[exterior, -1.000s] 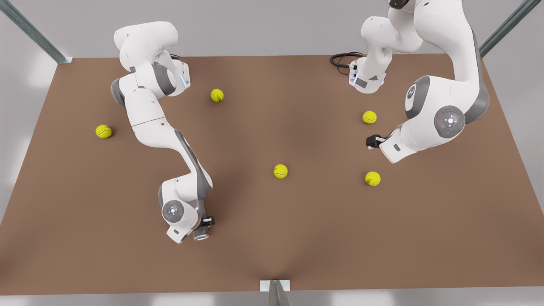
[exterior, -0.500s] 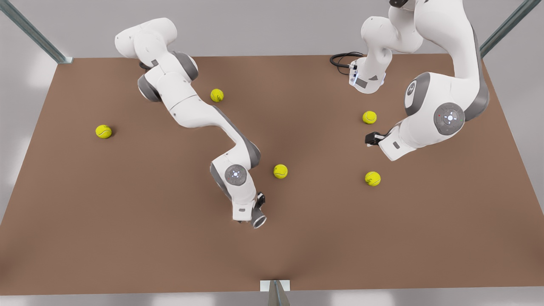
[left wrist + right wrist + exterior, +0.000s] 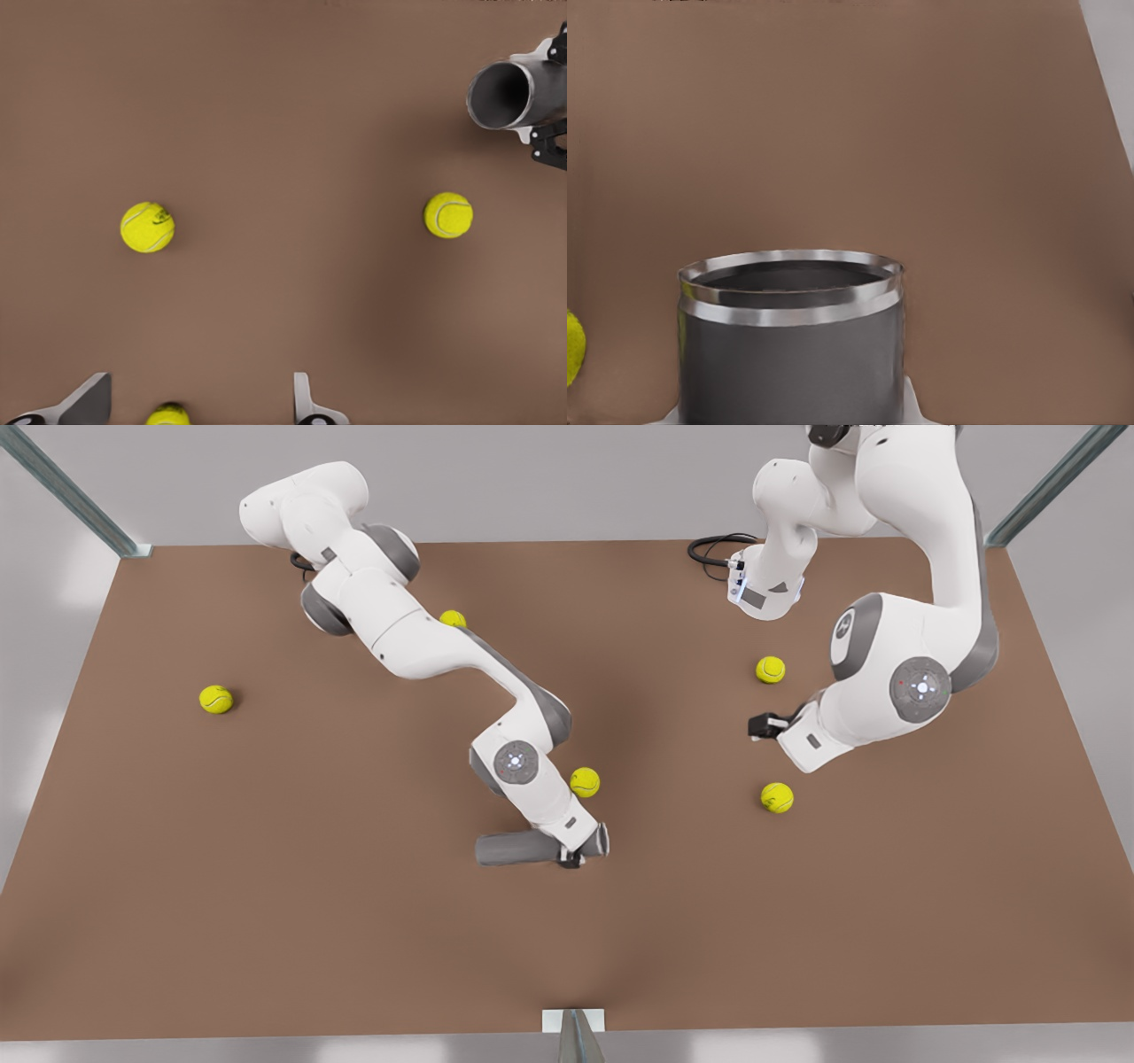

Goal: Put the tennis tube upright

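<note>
The tennis tube (image 3: 518,849), a dark-grey cylinder with a bright silvery rim around its open end (image 3: 788,305), is lying level just above the brown table (image 3: 266,957), with its length running across the front view. Its mouth (image 3: 500,96) is showing only smooth grey inner wall. The right gripper (image 3: 572,857) is pinching the tube near the end toward the front view's right, with black fingers (image 3: 551,146) pressing on either side of the barrel. Half a second ago the tube was pointing its rim toward the front camera and sitting nearer the table's front edge. It has since been swung flat and carried back and toward the front view's right. One tennis ball (image 3: 585,782) is sitting just behind the tube. Another (image 3: 777,797) is lying well off toward the front view's right, with a third (image 3: 770,670) farther back. A fourth (image 3: 216,699) is resting far off toward the front view's left. The left gripper (image 3: 756,726) is hovering between the second and third balls, well apart from the tube, having drifted slightly closer to it, and its jaws are standing spread wide (image 3: 202,382).
</note>
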Tool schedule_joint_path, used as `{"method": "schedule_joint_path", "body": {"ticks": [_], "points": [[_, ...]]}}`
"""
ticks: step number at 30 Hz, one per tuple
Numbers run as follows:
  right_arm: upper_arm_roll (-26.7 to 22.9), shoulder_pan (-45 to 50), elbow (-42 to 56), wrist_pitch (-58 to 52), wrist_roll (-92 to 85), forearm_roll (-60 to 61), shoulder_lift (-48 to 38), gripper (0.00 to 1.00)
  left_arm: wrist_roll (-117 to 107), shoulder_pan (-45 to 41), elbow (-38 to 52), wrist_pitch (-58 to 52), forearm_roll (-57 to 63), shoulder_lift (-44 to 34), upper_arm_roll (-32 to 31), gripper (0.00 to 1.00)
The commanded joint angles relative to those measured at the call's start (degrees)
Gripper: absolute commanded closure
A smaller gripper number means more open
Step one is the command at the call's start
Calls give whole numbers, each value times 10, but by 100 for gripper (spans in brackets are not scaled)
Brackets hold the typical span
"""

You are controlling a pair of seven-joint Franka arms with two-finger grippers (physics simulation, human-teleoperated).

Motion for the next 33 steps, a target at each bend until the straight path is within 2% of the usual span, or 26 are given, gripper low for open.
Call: {"method": "schedule_joint_path", "body": {"ticks": [1,3,4,8,11,15,19,22,28,29,30,33], "points": [[14,10,2,2,-546,0,5,43,-23,0,0,14,-1,3,0,0],[13,25,46,12,-522,0,33,43,-23,0,-1,18,-3,4,0,0],[13,25,50,51,-488,0,39,43,-23,0,-4,19,-8,4,0,0],[-9,23,53,91,-343,-1,52,43,-23,0,-3,21,-27,8,0,0],[-20,22,62,105,-116,-1,59,43,-24,-3,-1,38,-37,17,-1,0],[-20,22,64,154,97,-1,74,43,-24,-4,-1,52,-42,26,-2,0],[-14,26,62,185,244,0,89,43,-23,-4,0,64,-51,33,-2,0],[8,26,62,232,395,0,102,43,-23,-4,-1,70,-57,36,-2,0],[20,25,57,261,583,0,102,42,-25,-4,-1,84,-58,41,-2,0],[20,25,56,260,583,0,102,39,-25,-4,-1,84,-58,40,-2,0],[21,26,49,261,580,0,101,0,-25,-4,-1,84,-58,41,-2,0],[23,42,51,259,576,-2,99,0,-25,-4,-1,83,-58,40,-2,0]]}}
